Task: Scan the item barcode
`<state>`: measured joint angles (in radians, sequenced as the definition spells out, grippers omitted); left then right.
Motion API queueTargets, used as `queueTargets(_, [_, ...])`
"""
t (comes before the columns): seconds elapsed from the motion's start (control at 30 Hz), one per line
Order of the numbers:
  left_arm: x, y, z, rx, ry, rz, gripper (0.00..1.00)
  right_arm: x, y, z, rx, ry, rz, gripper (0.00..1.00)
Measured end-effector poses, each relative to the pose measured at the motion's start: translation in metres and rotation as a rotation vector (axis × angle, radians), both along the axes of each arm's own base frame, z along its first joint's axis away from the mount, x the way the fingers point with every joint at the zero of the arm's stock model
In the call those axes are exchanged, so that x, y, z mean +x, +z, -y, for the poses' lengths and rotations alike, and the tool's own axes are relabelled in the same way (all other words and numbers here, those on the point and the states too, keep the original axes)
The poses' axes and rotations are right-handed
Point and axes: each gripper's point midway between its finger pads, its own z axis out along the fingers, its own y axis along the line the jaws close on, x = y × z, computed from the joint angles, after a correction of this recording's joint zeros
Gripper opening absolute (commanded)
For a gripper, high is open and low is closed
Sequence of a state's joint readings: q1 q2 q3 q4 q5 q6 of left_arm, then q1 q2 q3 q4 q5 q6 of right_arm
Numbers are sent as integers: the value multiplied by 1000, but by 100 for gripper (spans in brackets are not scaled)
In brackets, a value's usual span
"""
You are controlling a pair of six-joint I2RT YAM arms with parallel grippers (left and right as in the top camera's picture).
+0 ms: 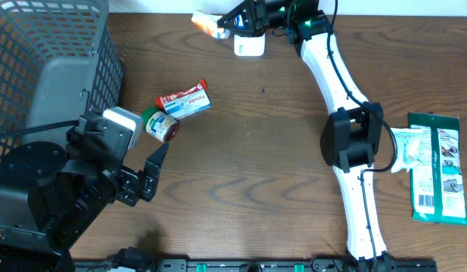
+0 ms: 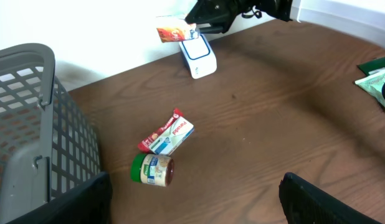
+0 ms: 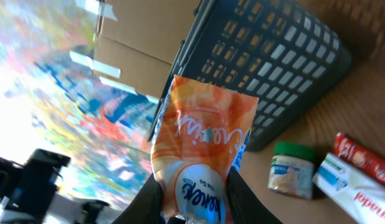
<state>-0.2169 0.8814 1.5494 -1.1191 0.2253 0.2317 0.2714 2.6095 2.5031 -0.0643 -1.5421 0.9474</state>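
An orange and white pouch (image 1: 207, 24) hangs at the table's far edge, just left of the white scanner (image 1: 248, 45). My right gripper (image 1: 232, 21) is shut on the pouch's lower end. The right wrist view has the pouch (image 3: 202, 149) pinched between both black fingers of that gripper (image 3: 192, 208). From the left wrist, the pouch (image 2: 174, 32) hovers above the scanner (image 2: 199, 57). My left gripper (image 2: 195, 199) is open and holds nothing, high over the table near a green-lidded jar (image 2: 152, 169).
A red and white packet (image 1: 184, 100) lies beside the jar (image 1: 161, 125) at centre left. A grey mesh basket (image 1: 44, 68) fills the left side. Green and white packages (image 1: 437, 166) lie at the right edge.
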Motion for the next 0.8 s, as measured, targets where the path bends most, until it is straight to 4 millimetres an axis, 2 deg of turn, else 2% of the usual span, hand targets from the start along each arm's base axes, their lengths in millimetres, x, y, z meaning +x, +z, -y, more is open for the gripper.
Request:
queueTargets(0.2, [0, 0, 0, 0, 0, 0, 86, -5, -4, -15, 26, 2, 135, 1])
queueTargets(0.27, [0, 0, 0, 0, 0, 0, 86, -5, -16, -30, -11, -42, 127, 1])
queueTargets(0.33, [0, 0, 0, 0, 0, 0, 86, -2, -44, -44, -131, -133, 68, 1])
queueTargets(0.43, [0, 0, 0, 0, 0, -1, 86, -2, -99, -51, -391, -254, 37, 1])
queueTargets(0.47, [0, 0, 0, 0, 0, 0, 86, -5, -121, -50, -504, -287, 46, 1])
queueTargets(0.53, [0, 0, 0, 0, 0, 0, 86, -8, -152, -43, -686, -334, 97, 1])
queueTargets(0.6, [0, 0, 0, 0, 0, 0, 86, -11, -174, -28, -876, -375, 161, 1])
queueTargets(0.67, [0, 0, 0, 0, 0, 0, 86, -13, -180, -14, -1018, -411, 215, 1])
queueTargets(0.73, [0, 0, 0, 0, 0, 0, 86, -14, -174, 4, -1152, -458, 283, 1])
queueTargets(0.8, [0, 0, 0, 0, 0, 0, 86, -20, -153, 30, -1317, -522, 360, 1])
